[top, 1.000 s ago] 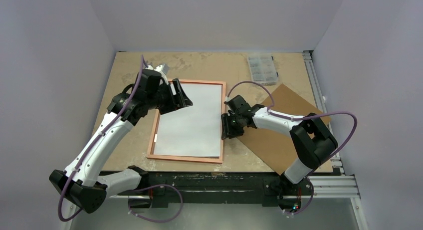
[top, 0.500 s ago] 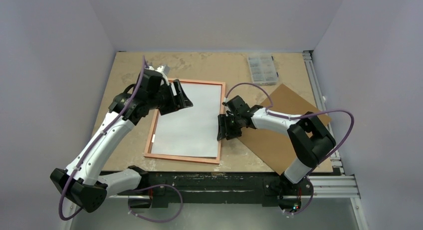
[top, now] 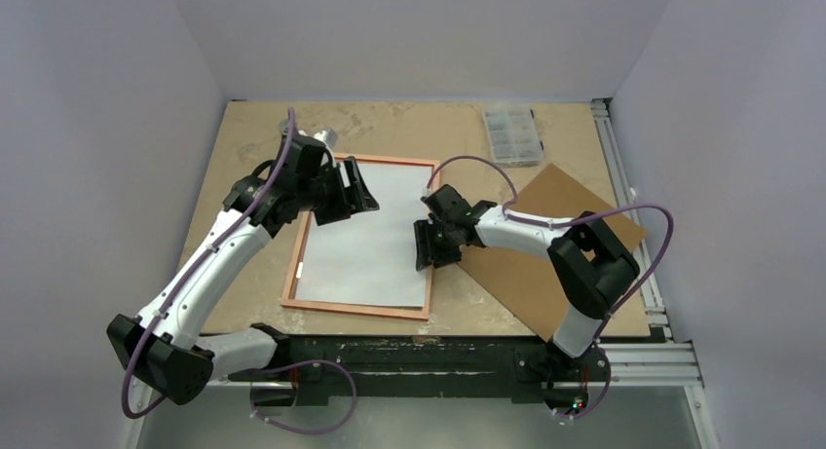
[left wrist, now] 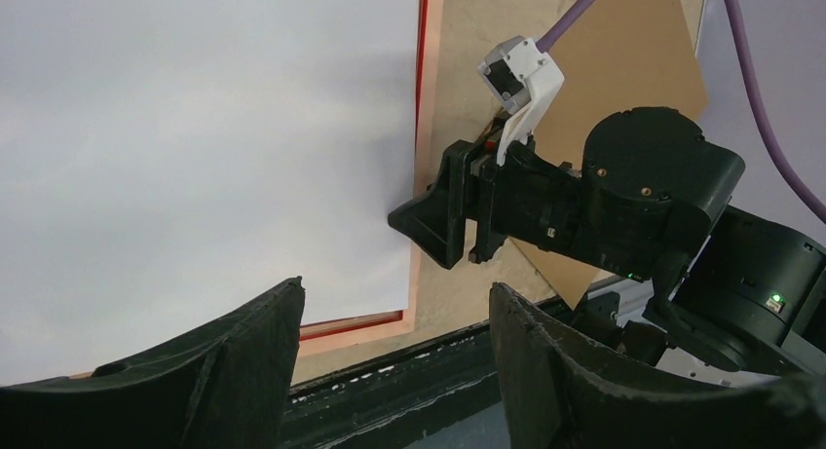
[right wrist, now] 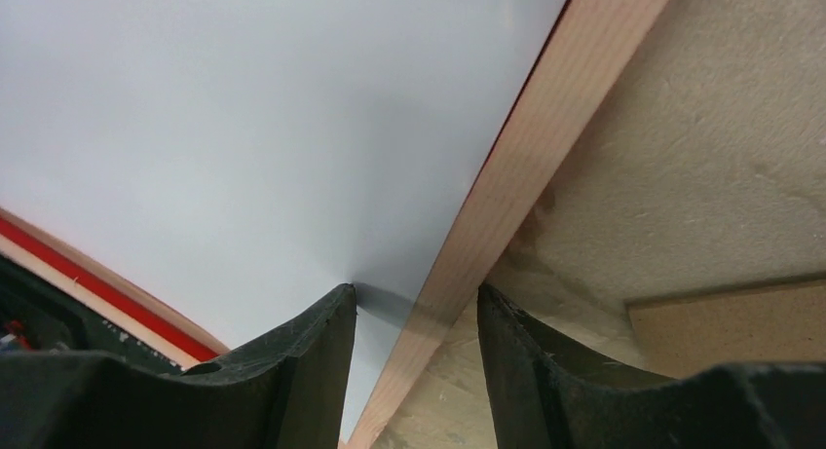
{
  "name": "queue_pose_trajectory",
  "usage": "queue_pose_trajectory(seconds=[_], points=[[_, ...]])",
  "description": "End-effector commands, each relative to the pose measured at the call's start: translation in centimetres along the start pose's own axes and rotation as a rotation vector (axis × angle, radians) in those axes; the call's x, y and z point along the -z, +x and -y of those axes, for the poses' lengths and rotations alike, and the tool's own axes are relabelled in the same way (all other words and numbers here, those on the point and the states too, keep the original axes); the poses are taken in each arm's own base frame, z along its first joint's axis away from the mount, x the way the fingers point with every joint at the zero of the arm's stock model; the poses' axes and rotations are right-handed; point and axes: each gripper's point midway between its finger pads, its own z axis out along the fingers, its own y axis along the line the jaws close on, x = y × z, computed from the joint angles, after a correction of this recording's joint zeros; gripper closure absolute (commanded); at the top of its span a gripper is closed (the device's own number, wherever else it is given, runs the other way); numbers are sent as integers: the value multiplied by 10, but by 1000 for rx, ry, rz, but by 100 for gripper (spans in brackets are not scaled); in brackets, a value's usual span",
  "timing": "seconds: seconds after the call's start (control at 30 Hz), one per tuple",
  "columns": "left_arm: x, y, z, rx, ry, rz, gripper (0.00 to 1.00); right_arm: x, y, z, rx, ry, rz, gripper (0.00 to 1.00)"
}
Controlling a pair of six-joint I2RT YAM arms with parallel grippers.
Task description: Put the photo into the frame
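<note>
While the glossy white-backed photo [top: 365, 240] lies white side up inside the thin pale-wood-backed frame [top: 356, 308], the right fingers [right wrist: 292, 371] stand apart astride its right rail, clamping nothing. The left fingers [left wrist: 244, 371] gape empty above its far half. Bare tan surface [top: 409, 132] runs beyond the far rail. One photo, one frame, one brown board [top: 555, 274].

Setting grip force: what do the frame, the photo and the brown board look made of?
The frame: likely pale wood, grain visible, red paint at inner edge. The photo: thin paper, smooth white back up. The brown board: probably fibreboard or card, uniform matte brown.
</note>
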Motion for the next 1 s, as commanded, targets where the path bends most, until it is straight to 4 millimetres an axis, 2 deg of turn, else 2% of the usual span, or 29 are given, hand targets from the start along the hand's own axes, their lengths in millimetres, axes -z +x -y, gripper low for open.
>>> queue_pose_trajectory(seconds=[0.0,0.2,0.37,0.43,0.53,0.6,0.73,0.83,0.97], points=[[-4,-3,-1,-28,9,4,32,-10,3,22,74,196,4,51],[-8,-1,-3,-26,4,-8,32,-15,4,25,103,249,13,47],[-10,1,-4,-29,1,-18,32,-14,-5,29,133,290,37,32],[-11,2,-4,-29,0,-21,32,-13,-9,26,144,283,50,22],[-13,3,-5,-31,-4,-28,32,-10,-14,19,147,264,63,15],[-13,4,-6,-33,-6,-32,32,-7,-12,8,129,203,51,13],[-13,4,-7,-38,-8,-32,32,0,-15,0,92,114,45,9],[-12,3,-5,-40,-2,-29,32,-2,-17,-3,47,23,37,9],[-5,0,0,-51,27,-1,32,-9,-26,-10,54,-7,34,9]])
